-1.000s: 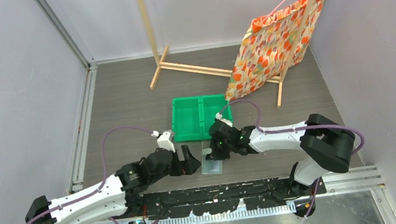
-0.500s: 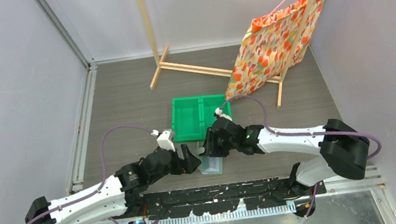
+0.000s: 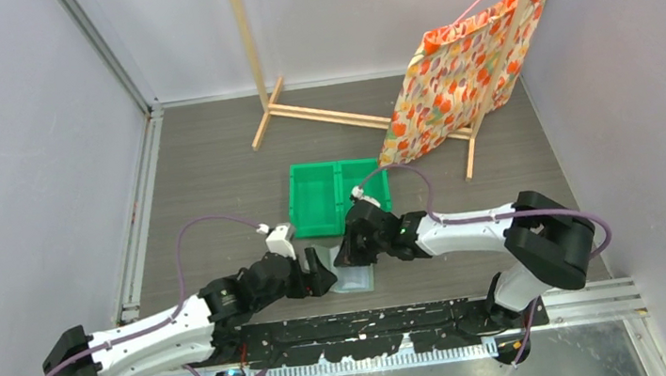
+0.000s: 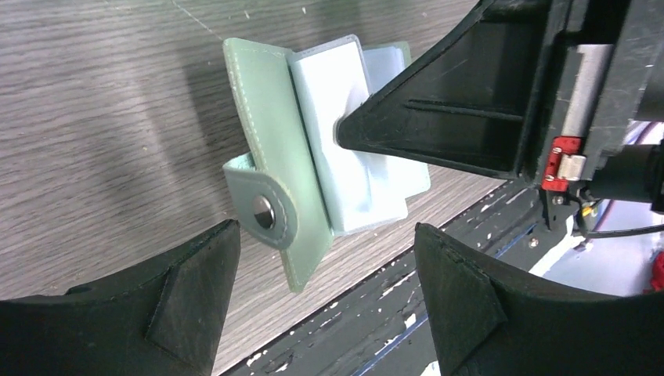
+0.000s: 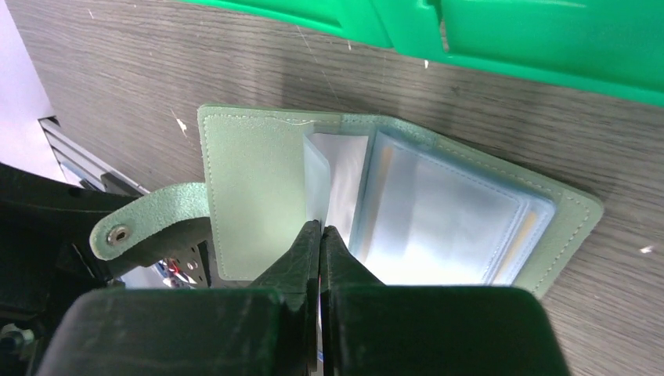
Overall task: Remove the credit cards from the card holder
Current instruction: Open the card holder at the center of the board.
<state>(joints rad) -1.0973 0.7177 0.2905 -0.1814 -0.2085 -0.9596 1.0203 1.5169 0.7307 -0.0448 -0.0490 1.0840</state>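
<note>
While the left gripper (image 4: 325, 235) gapes wide around the holder (image 5: 250, 188), the right gripper (image 5: 319, 231) pinches 1 clear sleeve (image 5: 315, 180) at lower centre, seemingly seeking cards; next, a card edge needs gripping.

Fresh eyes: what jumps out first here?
The open card holder lies at the table's near edge, with the right pincer shut on a pale inner sleeve. The left pincer hovers open beside it; a floral cloth hangs far right.
</note>
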